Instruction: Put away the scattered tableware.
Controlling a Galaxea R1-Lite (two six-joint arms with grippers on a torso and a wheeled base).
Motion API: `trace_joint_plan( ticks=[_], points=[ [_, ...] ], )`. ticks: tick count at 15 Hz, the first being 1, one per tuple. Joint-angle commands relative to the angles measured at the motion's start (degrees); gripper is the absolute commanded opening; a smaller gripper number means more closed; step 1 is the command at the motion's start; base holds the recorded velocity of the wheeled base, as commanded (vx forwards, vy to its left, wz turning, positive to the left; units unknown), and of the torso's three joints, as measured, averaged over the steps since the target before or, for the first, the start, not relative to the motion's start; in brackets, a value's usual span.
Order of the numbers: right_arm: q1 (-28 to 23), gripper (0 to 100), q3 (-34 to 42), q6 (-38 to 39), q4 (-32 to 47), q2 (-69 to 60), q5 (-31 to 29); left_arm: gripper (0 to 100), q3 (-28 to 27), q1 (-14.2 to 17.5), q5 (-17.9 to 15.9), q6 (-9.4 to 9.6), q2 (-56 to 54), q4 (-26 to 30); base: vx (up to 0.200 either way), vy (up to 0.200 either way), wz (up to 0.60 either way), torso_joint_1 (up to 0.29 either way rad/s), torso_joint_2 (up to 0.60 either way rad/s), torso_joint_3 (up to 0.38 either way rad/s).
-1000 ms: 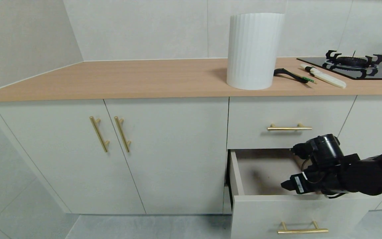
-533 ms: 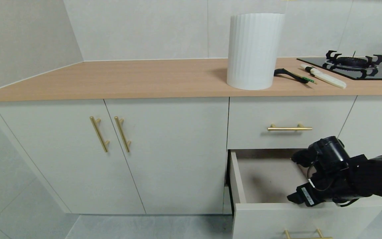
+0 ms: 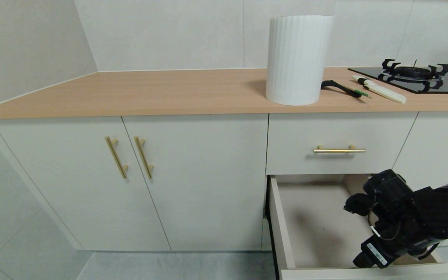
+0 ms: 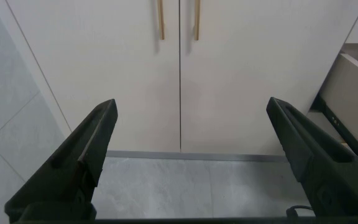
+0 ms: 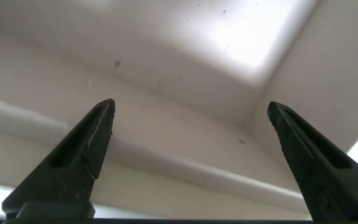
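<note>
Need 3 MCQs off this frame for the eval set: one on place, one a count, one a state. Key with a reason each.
1. Where do the black utensil and the cream knife lie?
A. In the open drawer
B. On the countertop, beside the white ribbed container, toward the hob
C. On the floor

2. How many gold bar handles show in the head view?
A. One
B. Three
C. Six

3. What state is the lower drawer in?
A. Shut
B. Open and packed with cutlery
C. Pulled open, its visible floor bare

Key:
1 B: both lie on the wood top, just right of the container.
2 B: two on the cupboard doors, one on the upper drawer.
3 C: its side wall stands out from the cabinet and the floor that shows inside is bare.
</note>
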Motion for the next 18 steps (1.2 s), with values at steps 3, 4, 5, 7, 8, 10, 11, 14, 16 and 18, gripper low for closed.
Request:
trace_joint_plan(
  ticks=[3,4,5,7,8,10,11,14,16,18],
  points=[
    [1.3,100,-0.4,-0.8,3.8,-0.3,-0.4,100,0.0,0.0,0.0,-0.01,0.1,0.0,0.000,0.000,0.00,0.000,0.00,0.000],
    [1.2,100,-0.8,-0.6,3.6,-0.3,-0.4,100,0.0,0.0,0.0,-0.01,0.1,-0.1,0.000,0.000,0.00,0.000,0.00,0.000],
    [1.2,100,-1.4,-0.5,3.6,-0.4,-0.5,100,0.0,0.0,0.0,-0.01,0.1,0.0,0.000,0.000,0.00,0.000,0.00,0.000],
    [1.0,100,-2.9,0.9,3.3,-0.5,-0.4,100,0.0,0.0,0.0,-0.01,0.1,-0.1,0.000,0.000,0.00,0.000,0.00,0.000],
    [1.0,100,-3.8,2.7,3.2,-0.5,-0.4,100,0.0,0.0,0.0,-0.01,0.1,0.0,0.000,0.000,0.00,0.000,0.00,0.000],
    [0.6,100,-6.1,7.9,0.2,-0.9,-0.2,100,0.0,0.0,0.0,-0.01,0.1,-0.1,0.000,0.000,0.00,0.000,0.00,0.000],
    [0.2,100,-6.2,10.2,-3.0,-0.9,-0.4,100,0.0,0.0,0.0,-0.01,0.1,0.0,0.000,0.000,0.00,0.000,0.00,0.000],
    [-0.7,100,-5.3,11.2,-10.6,-1.6,-0.4,100,0.0,0.0,0.0,-0.01,0.1,0.0,0.000,0.000,0.00,0.000,0.00,0.000],
    [-0.7,100,-4.9,11.3,-13.6,-1.9,-0.4,100,0.0,0.0,0.0,-0.01,0.1,0.0,0.000,0.000,0.00,0.000,0.00,0.000],
    [-1.2,100,-4.2,11.4,-16.9,-2.7,-0.6,100,0.0,0.0,0.0,-0.01,0.1,0.0,0.000,0.000,0.00,0.000,0.00,0.000]
  ],
)
